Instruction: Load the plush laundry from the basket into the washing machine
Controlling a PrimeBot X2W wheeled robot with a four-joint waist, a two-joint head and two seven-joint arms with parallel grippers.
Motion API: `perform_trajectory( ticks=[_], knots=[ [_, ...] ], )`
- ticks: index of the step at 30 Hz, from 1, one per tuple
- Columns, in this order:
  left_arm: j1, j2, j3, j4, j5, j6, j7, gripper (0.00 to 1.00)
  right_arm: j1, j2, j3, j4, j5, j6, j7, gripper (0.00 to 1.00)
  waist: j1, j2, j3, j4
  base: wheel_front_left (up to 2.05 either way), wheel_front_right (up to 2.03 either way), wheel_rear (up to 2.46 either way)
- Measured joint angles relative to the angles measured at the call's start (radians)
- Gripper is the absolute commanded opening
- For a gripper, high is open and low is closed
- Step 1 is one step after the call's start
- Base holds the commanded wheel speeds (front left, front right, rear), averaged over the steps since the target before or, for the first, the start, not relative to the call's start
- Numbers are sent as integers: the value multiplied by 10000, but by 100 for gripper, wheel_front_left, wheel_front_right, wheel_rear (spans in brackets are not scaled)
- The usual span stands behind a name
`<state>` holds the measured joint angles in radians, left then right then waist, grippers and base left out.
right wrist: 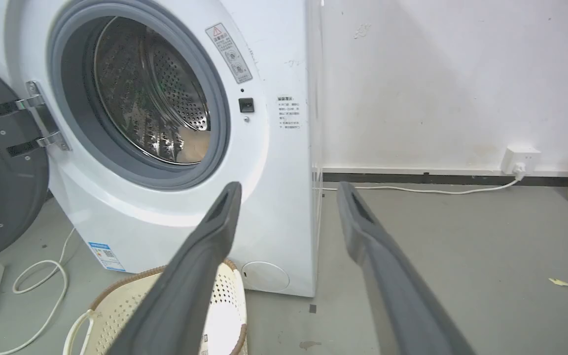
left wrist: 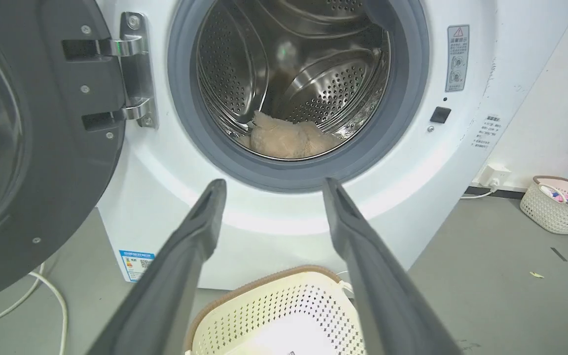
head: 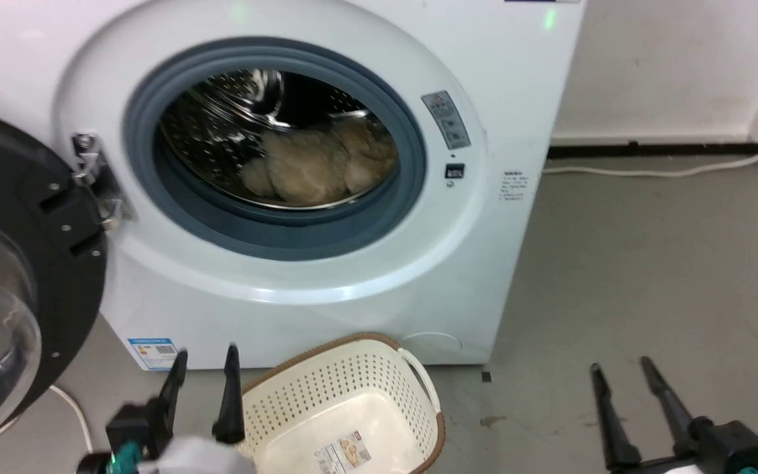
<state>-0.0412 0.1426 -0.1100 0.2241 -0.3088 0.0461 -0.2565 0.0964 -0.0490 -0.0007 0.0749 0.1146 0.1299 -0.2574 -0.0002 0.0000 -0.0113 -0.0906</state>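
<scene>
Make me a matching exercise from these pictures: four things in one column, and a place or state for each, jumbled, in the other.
Column one
1. fluffy beige plush laundry
2. cream perforated plastic basket with brown rim
3. black-framed round glass door
4. left gripper

Column two
A. swung wide open
B. fingers apart, holding nothing
C. inside the perforated steel drum
D. on the grey floor, its label showing

Pairs: 1-C, 2-D, 3-A, 4-B

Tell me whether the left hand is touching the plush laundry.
Apart. The left wrist view shows the left hand open outside the washing machine, while the plush laundry lies inside its drum, beyond the grey seal.
</scene>
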Motion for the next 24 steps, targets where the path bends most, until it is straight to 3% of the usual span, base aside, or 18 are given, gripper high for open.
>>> perform_trajectory(
  ticks=[9, 10, 24],
  knots=[
    [1415, -387, 226, -959, 775, 125, 0, 100, 217, 0, 272, 48, -15, 2, 0, 100, 1, 0, -313, 275, 0, 0, 0],
    [1453, -405, 242, -972, 782, 127, 4, 0, 231, 0, 280, 52, -8, 2, 2, 0, 1, 0, -311, 286, 0, 0, 0],
    [1439, -401, 272, -989, 874, 125, 198, 0, 220, 0, 265, 38, -29, 0, 194, 0, 3, 0, -279, 338, 0, 0, 0]
  ],
)
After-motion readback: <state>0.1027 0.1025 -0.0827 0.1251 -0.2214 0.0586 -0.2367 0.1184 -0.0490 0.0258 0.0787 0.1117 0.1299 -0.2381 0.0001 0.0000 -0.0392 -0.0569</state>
